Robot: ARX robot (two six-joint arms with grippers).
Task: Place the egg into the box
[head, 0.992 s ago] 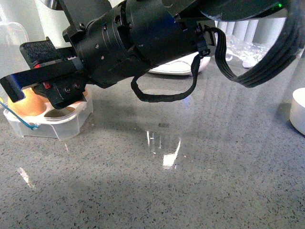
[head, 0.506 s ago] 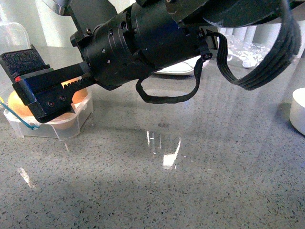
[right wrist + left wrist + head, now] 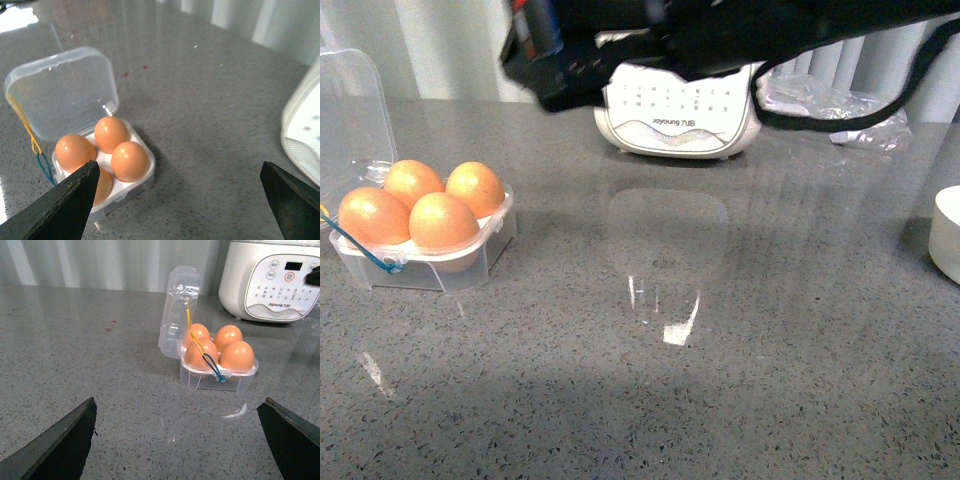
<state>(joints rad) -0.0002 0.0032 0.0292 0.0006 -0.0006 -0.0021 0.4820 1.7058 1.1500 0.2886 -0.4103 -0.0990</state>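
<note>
The box (image 3: 440, 268) is a small clear case at the table's left, its hinged lid (image 3: 352, 110) standing open. Several orange-brown eggs fill its hollows, such as one egg (image 3: 442, 222) at the front. A blue and yellow cord (image 3: 360, 248) hangs over its near corner. My right arm (image 3: 620, 45) is a blurred black shape high at the top. My right gripper (image 3: 181, 164) is open and empty, above and to the side of the box (image 3: 150, 170). My left gripper (image 3: 180, 401) is open and empty, well short of the box (image 3: 219, 377).
A white cooker (image 3: 680, 115) stands at the back middle, with crumpled clear plastic (image 3: 830, 100) to its right. A white bowl (image 3: 948, 232) shows at the right edge. The grey speckled table (image 3: 670, 400) stretches in front.
My right arm, which reached low over the box with its gripper at the eggs, has lifted up and away. All eggs in the box now show uncovered.
</note>
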